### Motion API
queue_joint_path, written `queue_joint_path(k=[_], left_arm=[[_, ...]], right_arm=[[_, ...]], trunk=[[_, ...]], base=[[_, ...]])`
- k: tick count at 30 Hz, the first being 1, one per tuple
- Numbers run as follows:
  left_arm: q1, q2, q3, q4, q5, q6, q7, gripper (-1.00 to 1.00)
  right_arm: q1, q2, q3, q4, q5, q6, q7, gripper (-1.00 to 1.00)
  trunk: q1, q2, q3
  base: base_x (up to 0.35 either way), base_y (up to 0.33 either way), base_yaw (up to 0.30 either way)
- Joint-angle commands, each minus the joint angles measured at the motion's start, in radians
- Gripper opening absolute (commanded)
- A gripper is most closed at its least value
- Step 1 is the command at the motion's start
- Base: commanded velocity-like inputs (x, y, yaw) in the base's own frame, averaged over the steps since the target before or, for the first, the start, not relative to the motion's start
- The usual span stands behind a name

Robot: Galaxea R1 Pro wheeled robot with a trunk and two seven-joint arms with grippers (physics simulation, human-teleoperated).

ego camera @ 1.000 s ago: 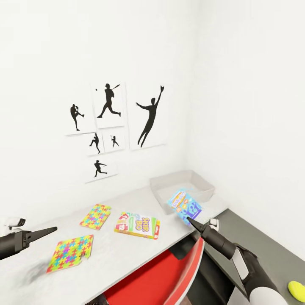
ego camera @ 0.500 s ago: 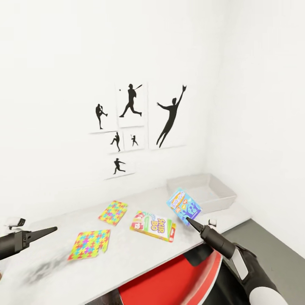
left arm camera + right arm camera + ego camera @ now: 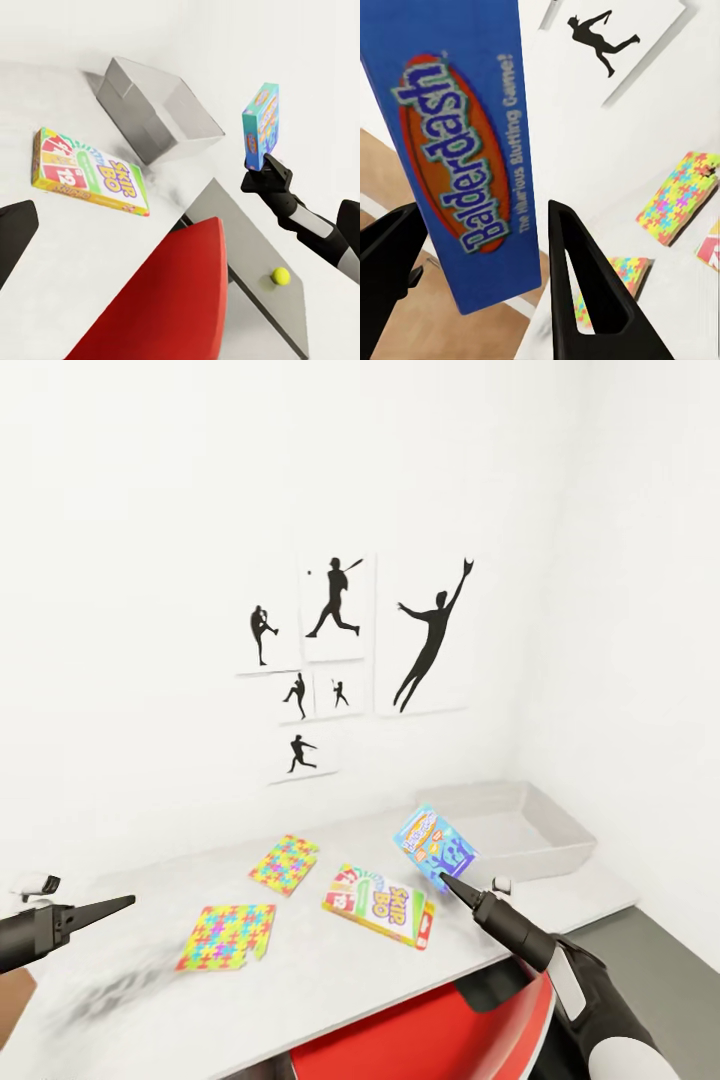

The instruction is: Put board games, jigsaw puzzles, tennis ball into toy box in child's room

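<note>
Right fingers (image 3: 446, 879) pinch the blue Balderdash box (image 3: 435, 846), its lower edge hidden; left fingers (image 3: 115, 904) wide open.

R end effector (image 3: 444, 878) gripping blue game box (image 3: 435, 847), above table (image 3: 300, 980)

The robot's right arm (image 3: 560, 970) is a matte black jointed limb that narrows from a bulky black forearm with a pale grey inset strip to a slim round black wrist, and ends in a white rounded shell near the elbow. Its right gripper (image 3: 447, 881) tapers to a sharp black point; close up, its fingers (image 3: 581, 289) are flat, smooth black wedges. The left gripper (image 3: 105, 906) is likewise a long black pointed cone on a thicker black cylinder, with a small white-and-black block just above it. A black blunt finger (image 3: 13, 236) shows plain and unmarked
</note>
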Motion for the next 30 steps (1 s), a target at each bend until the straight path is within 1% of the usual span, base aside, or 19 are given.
queue_joint_path(k=[1,8,13,18,25,30], left_arm=[[-0.001,0.0,0.0,0.0,-0.002,0.011,-0.005,1.0],[0.0,0.0,0.0,0.0,-0.002,0.011,-0.005,1.0],[0.0,0.0,0.0,0.0,-0.001,0.011,-0.005,1.0],[-0.001,0.0,0.0,0.0,-0.001,0.011,-0.005,1.0],[0.0,0.0,0.0,0.0,-0.001,0.011,-0.005,1.0],[0.0,0.0,0.0,0.0,-0.001,0.011,-0.005,1.0]], right_arm=[[0.0,0.0,-0.001,0.001,-0.003,0.009,0.002,-1.0],[0.0,0.0,-0.001,0.001,-0.003,0.009,0.002,-1.0],[0.0,0.0,-0.001,0.001,-0.003,0.009,0.002,-1.0],[0.0,0.0,-0.001,0.001,-0.003,0.009,0.001,-1.0],[0.0,0.0,-0.001,0.001,-0.003,0.009,0.001,-1.0],[0.0,0.0,-0.001,0.001,-0.003,0.009,0.001,-1.0]], trunk=[[0.001,-0.001,0.0],[0.001,-0.001,0.0],[0.001,-0.001,0.0],[0.001,-0.001,0.001],[0.001,-0.001,0.004],[0.001,-0.001,0.006]], base=[[0.099,-0.101,0.023],[0.118,-0.086,0.019],[0.107,-0.044,0.11],[0.143,-0.135,0.182],[0.042,-0.05,0.246],[0.058,-0.145,0.221]])
